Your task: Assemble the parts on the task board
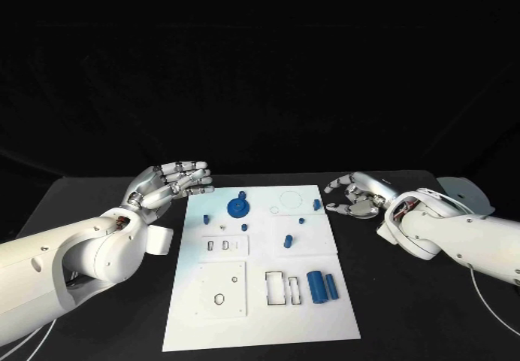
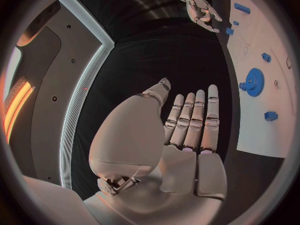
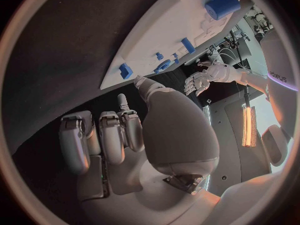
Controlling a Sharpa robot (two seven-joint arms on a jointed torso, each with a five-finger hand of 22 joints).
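We see the task board (image 1: 314, 316), a flat, smooth white plate, lying lengthwise on the matte black table (image 1: 98, 203). On it we count one toothed blue gear (image 1: 237, 205) near the far end, towards the left arm's side. Two blue cylinders (image 1: 323, 286) lie side by side near the board's near end, by the edge on the right arm's side. Beside them, nearer the board's middle, are two upright rectangular slots (image 1: 284, 288) outlined in dark. A square raised panel (image 1: 221, 289) with small holes sits at the near part of the board, on the left arm's side. Several small blue pieces are scattered round the gear and the board's middle; they are short pegs and small blocks.

The left hand (image 1: 173, 183), silver and jointed, is just off the board's far corner beside the gear, fingers straight and together, holding nothing. The right hand (image 1: 355, 197) is off the opposite far corner, fingers loosely curved and apart, empty as well.
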